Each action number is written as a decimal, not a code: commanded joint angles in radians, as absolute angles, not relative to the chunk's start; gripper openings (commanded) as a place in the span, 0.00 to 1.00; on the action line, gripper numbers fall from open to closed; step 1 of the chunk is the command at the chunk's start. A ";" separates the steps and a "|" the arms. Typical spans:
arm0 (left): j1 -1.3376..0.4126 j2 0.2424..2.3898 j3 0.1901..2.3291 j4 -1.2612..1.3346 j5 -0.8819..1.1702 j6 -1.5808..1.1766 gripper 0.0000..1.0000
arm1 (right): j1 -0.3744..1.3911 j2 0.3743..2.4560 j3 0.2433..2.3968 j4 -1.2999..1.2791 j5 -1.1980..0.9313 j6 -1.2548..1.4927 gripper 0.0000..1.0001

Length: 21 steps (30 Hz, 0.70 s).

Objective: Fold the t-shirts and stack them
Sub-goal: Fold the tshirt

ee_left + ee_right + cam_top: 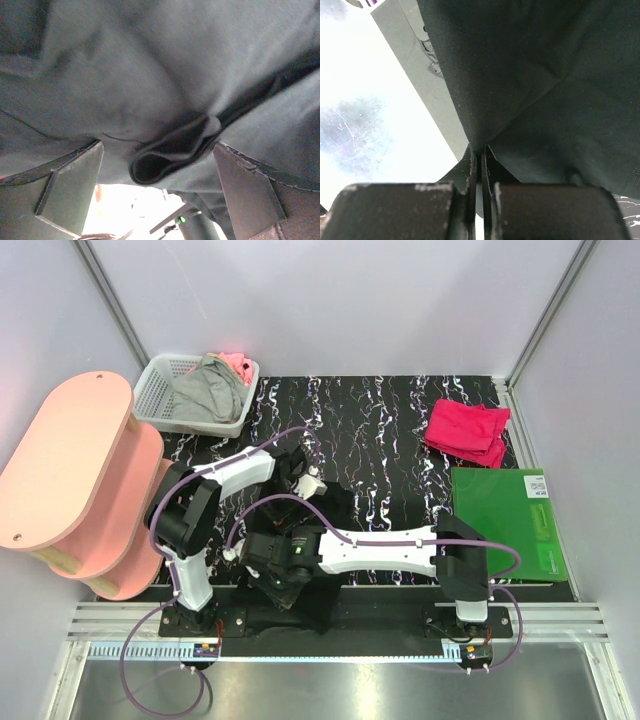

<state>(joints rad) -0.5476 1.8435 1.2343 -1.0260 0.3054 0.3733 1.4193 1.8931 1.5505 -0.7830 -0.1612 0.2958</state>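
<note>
The black t-shirt (pixel 338 502) lies bunched at the near left of the table, partly under both arms. My right gripper (pixel 481 150) is shut on a pinch of its dark cloth (pixel 545 90); in the top view this gripper (pixel 283 580) is near the table's front edge. My left gripper (pixel 157 150) is open, its fingers (pixel 75 190) on either side of a rolled fold of the black cloth (pixel 170 155), and it sits further back (pixel 305 480). The crimson-pink t-shirt (pixel 467 430) lies folded at the back right.
A green board (pixel 505 515) lies at the right, in front of the crimson shirt. A white lattice basket (pixel 160 380) at the back left holds grey and pink cloth. A pink oval shelf unit (pixel 70 470) stands along the left edge.
</note>
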 commanded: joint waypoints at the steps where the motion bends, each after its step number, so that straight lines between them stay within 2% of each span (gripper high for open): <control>1: -0.545 1.839 1.269 -0.960 0.276 0.362 0.99 | 1.416 1.888 1.615 -0.818 -0.146 0.272 0.00; 13: -0.529 1.757 1.101 -0.867 0.236 0.350 0.99 | 1.310 1.833 1.718 -0.867 -0.066 0.204 0.00; 16: -0.471 1.678 1.133 -0.867 0.262 0.328 0.99 | 1.289 1.844 1.729 -0.871 -0.066 0.189 0.00; 21: -0.286 1.491 1.330 -0.930 0.402 0.310 0.99 | 1.255 1.858 1.753 -0.884 -0.072 0.160 0.00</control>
<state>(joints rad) -0.4202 1.6741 1.1702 -0.9218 0.3046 0.3332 1.2881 1.8919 1.6886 -0.8871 -0.0895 0.1993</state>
